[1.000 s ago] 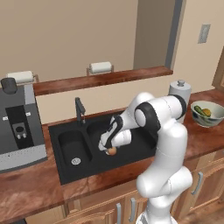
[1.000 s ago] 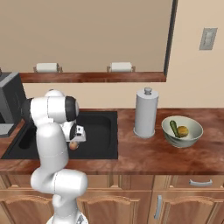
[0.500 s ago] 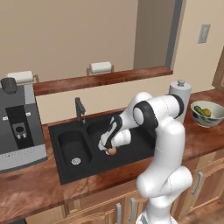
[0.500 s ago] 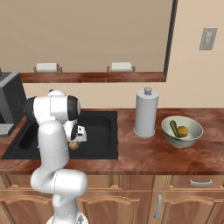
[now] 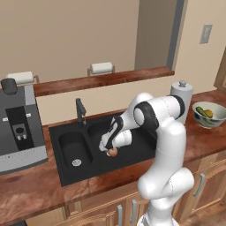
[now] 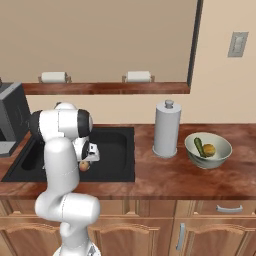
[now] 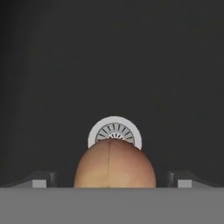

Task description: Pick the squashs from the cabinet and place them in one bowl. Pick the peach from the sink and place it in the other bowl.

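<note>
No readable text, label, brand, number or sign appears anywhere: the grey and black coffee machine (image 5: 20,128) shows only small pale marks, too blurred to read.

White arm rises from base, bends at shoulder, reaches forward and down to its left. Forearm angled downward, wrist tipped so hand points down. Gripper (image 5: 110,151) low, jaws spread wide. In hand view, two dark fingertips (image 7: 39,179) stand far apart at bottom edge, with a gap either side of what sits between them. Nothing clamped.
</note>
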You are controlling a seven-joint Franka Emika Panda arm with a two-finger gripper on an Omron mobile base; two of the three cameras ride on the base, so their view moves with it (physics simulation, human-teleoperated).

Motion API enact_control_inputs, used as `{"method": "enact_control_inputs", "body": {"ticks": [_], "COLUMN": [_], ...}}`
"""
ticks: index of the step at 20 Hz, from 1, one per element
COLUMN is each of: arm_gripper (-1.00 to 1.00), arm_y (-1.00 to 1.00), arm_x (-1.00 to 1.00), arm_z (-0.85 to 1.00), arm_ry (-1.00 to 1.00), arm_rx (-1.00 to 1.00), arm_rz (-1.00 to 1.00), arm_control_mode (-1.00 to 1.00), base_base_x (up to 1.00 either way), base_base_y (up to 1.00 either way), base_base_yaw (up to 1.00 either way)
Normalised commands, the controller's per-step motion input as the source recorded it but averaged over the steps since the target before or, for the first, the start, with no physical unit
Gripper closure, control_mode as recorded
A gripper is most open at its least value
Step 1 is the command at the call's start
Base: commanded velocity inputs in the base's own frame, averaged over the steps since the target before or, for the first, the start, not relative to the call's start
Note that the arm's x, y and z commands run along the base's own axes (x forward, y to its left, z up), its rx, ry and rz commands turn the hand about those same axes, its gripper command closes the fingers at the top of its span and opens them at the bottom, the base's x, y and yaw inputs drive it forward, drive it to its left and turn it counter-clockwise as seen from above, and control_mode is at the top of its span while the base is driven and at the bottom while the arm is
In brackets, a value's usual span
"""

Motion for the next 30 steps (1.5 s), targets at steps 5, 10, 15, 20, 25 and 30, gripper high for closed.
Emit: {"method": "enact_control_inputs", "body": {"ticks": [5,10,15,20,25,30], "arm_gripper": [-1.00,-1.00,-1.00,-1.00,-1.00,-1.00], "arm_y": [0.00,0.00,0.00,0.00,0.00,0.00], "arm_x": [0.00,0.00,0.05,0.01,0.00,0.00], "arm_z": [-0.13,0.00,0.00,-0.19,-0.06,0.00], "arm_ry": [0.00,0.00,0.00,0.00,0.00,0.00], "arm_rx": [-0.01,-0.02,0.00,0.00,0.00,0.00], "arm_rz": [0.00,0.00,0.00,0.00,0.00,0.00], "arm_control_mode": [-1.00,-1.00,-1.00,-1.00,-1.00,-1.00], "base_base_x": [0.00,0.00,0.00,0.00,0.00,0.00], "base_base_y": [0.00,0.00,0.00,0.00,0.00,0.00], "base_base_yaw": [0.00,0.00,0.00,0.00,0.00,0.00]}}
